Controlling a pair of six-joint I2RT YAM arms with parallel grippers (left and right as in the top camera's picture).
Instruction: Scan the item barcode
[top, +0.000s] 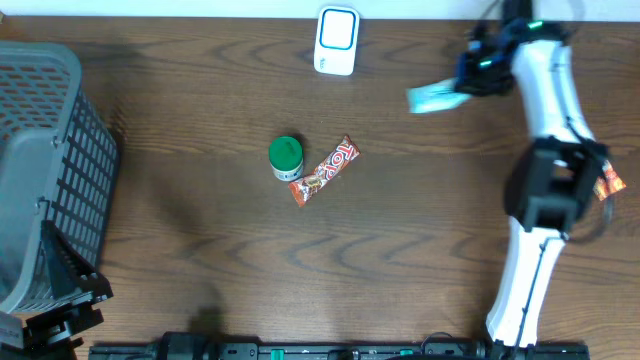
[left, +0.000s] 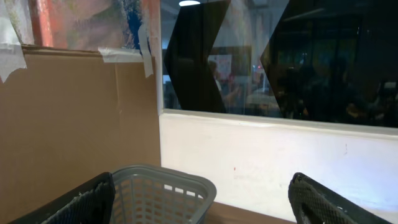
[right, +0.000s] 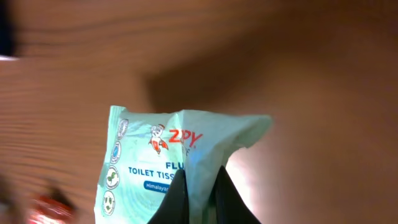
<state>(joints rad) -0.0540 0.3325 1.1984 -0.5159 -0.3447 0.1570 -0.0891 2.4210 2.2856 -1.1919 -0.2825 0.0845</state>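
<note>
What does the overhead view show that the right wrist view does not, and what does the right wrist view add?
Only overhead: the white scanner, the green-lidded jar beside the candy bar, and the grey basket at the left end of the table. Only right wrist: the tissue packet print, reading "TOILET TISS", and the right claw with both fingers pinched on its edge. Both: the pale green tissue packet held by that claw, over the wooden table.
</note>
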